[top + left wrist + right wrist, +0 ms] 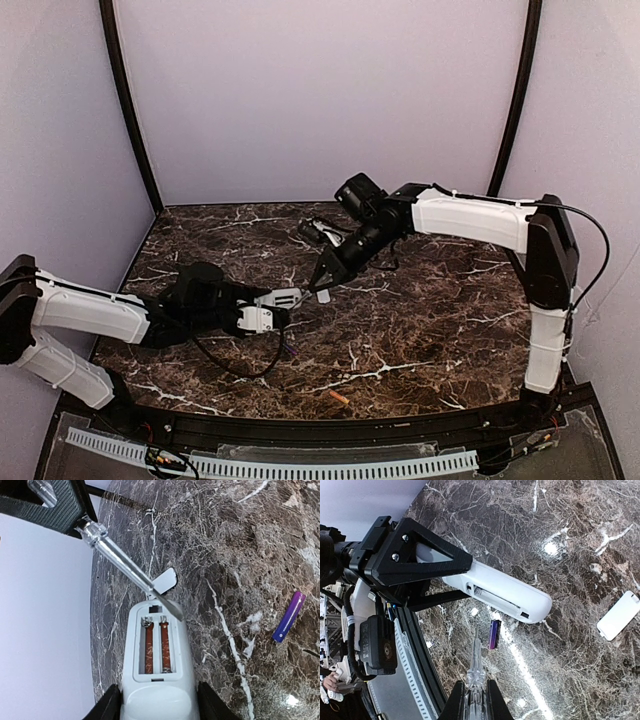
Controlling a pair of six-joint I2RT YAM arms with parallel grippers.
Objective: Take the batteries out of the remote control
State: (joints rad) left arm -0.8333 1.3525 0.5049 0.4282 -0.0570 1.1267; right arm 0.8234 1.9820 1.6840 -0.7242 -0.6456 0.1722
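Left gripper [158, 702] clamped on near end of remote control [505, 592], bay face up. Cover [165, 580] is off, lying just beyond remote's far end. Remote's long axis runs straight out from left gripper toward right gripper [475, 701], which is closed on clear-handled pry tool [122, 562]; blade tip sits at bay's far rim. Purple battery [289, 616] lies on table near remote's side, orange battery [338, 398] well apart, same side. Bay shows two brown strips; cannot tell if a cell remains
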